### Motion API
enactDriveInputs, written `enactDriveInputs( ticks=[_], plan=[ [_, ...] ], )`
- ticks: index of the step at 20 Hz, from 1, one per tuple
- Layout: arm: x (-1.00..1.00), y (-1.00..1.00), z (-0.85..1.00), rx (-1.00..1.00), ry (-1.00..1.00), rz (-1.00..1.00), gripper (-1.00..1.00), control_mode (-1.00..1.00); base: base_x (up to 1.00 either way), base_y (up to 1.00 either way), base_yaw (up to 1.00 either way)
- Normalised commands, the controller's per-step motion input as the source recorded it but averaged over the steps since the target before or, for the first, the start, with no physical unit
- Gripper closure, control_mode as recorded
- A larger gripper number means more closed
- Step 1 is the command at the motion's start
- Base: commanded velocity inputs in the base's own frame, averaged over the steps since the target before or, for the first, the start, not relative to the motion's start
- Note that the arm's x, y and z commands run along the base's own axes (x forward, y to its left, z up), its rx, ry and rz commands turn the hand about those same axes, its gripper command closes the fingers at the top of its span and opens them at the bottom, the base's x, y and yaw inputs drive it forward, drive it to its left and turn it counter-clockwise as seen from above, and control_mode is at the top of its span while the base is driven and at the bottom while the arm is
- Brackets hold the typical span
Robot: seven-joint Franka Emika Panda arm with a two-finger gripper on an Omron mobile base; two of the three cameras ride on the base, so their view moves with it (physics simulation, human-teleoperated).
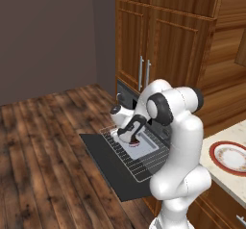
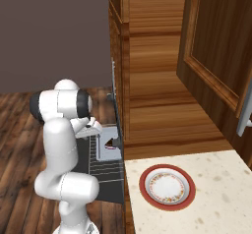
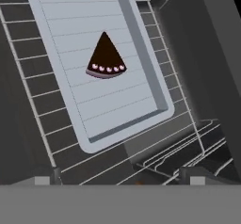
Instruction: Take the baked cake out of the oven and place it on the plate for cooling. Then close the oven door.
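Note:
The baked cake (image 3: 105,58) is a dark wedge with pink dots along its edge, lying in a pale blue-grey tray (image 3: 94,100) on the pulled-out wire rack (image 3: 37,119). My gripper (image 3: 120,176) hangs open above the tray's near end with nothing between its fingers. From the left base view, the gripper (image 1: 129,136) points down over the tray (image 1: 144,148) and the cake (image 1: 133,144). The oven door (image 1: 108,168) lies open and flat below the rack, in front of the oven (image 1: 126,97). The plate (image 2: 143,186) sits bare on the counter to the right.
Tall wooden cabinets (image 1: 158,40) rise above the oven. The speckled counter (image 2: 216,189) holds the plate (image 1: 212,153). Wooden floor (image 1: 43,146) lies open to the left of the door. The arm's own elbow (image 1: 178,108) stands between the oven and the counter.

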Motion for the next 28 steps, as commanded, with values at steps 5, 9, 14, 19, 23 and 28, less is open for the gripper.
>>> enactDriveInputs(
  ticks=[5, 9, 14, 19, 23, 28],
  plan=[
    [0.17, -0.06, 0.0, 0.0, -0.04, 0.0, -1.0, -1.0, 0.0, 0.0, 0.0],
    [0.21, -0.04, -0.1, 0.0, -0.02, 0.0, -1.0, -1.0, 0.0, 0.0, 0.0],
    [0.16, -0.14, -0.28, 0.0, -0.08, 0.0, -1.0, -1.0, 0.0, 0.0, 0.0],
    [0.22, -0.16, -0.36, 0.0, -0.09, 0.0, -1.0, -1.0, 0.0, 0.0, 0.0],
    [0.2, -0.03, -0.19, 0.02, -0.01, 0.0, -1.0, -1.0, 0.0, 0.0, 0.0],
    [0.26, 0.0, -0.05, 0.04, 0.0, 0.0, -1.0, -1.0, 0.0, 0.0, 0.0]
  ],
)
